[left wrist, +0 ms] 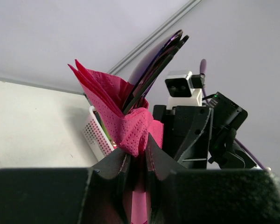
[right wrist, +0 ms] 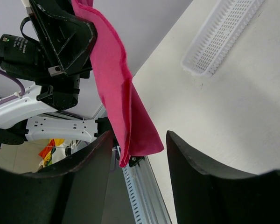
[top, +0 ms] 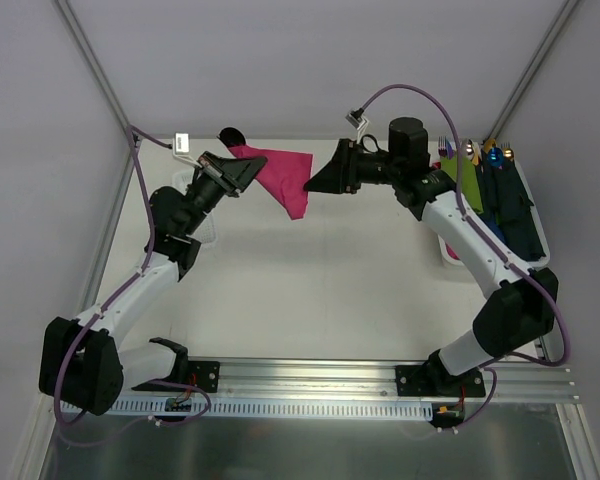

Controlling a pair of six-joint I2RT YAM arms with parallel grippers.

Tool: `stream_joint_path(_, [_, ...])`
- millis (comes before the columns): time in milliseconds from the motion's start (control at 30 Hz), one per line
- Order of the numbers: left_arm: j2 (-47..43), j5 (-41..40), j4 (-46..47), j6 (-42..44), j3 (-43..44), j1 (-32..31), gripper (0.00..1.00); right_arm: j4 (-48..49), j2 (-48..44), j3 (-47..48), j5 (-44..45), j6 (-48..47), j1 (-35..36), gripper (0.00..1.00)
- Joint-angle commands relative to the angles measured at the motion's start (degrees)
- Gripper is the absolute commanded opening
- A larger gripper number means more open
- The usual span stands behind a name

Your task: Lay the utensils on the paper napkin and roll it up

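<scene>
My left gripper [top: 242, 172] is raised above the table's far side and shut on the magenta paper napkin [top: 283, 178], which hangs folded from its jaws. In the left wrist view the napkin [left wrist: 130, 126] is bunched between the fingers, and the dark-purple spoon [left wrist: 156, 63] and a second dark utensil beside it stick up out of the fold. A dark utensil end [top: 230, 135] shows behind that gripper. My right gripper [top: 313, 180] is open at the napkin's right edge. In the right wrist view the napkin's lower corner [right wrist: 130, 126] hangs between its spread fingers, near the left one.
A white tray [top: 448, 252] at the right holds green [top: 460, 185], blue and dark navy rolled bundles with utensil tips. A white slotted basket [top: 210, 230] lies under the left arm; it also shows in the right wrist view [right wrist: 224, 37]. The rail [top: 310, 380] runs along the near edge.
</scene>
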Motion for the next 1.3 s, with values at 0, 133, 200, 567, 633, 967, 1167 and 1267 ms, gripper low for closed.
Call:
stream_joint_path(0, [-2.80, -2.19, -0.44, 0.01, 0.44, -0.55, 0.00, -0.03, -3.63, 1.17, 0.34, -1.85, 0.28, 0.52])
stream_joint_path(133, [-3.15, -3.77, -2.12, -0.86, -0.17, -0.55, 0.00, -1.00, -4.07, 1.17, 0.07, -2.28, 0.80, 0.48])
stream_joint_path(200, [-3.94, -5.09, -3.26, -1.22, -0.88, -0.64, 0.00, -1.88, -4.07, 0.82, 0.33, -2.81, 1.33, 0.47])
stream_joint_path(567, [-5.96, -8.70, -8.54, -0.87, -0.53, -0.99, 0.00, -2.41, -3.37, -0.85, 1.57, -2.20, 4.32, 0.42])
stream_joint_path(633, [-6.22, -9.05, -8.80, -0.87, -0.53, -1.07, 0.00, -2.06, -3.19, -0.94, 1.48, -1.67, 4.67, 0.42])
stream_joint_path(967, [-6.93, -10.10, -8.89, -0.69, -1.40, -1.43, 0.00, -2.41, -2.58, -1.73, 1.91, -1.23, 5.38, 0.41])
stream_joint_path(1167, [-7.89, -11.16, -7.13, -1.04, -2.63, -1.43, 0.00, -3.64, -3.63, -3.31, 3.94, -1.58, 5.38, 0.50])
stream_joint_path(1267, [-8.07, -11.51, -6.52, -1.48, -3.34, -1.43, 0.00, -3.46, -4.68, -4.45, 5.69, -1.32, 5.29, 0.51])
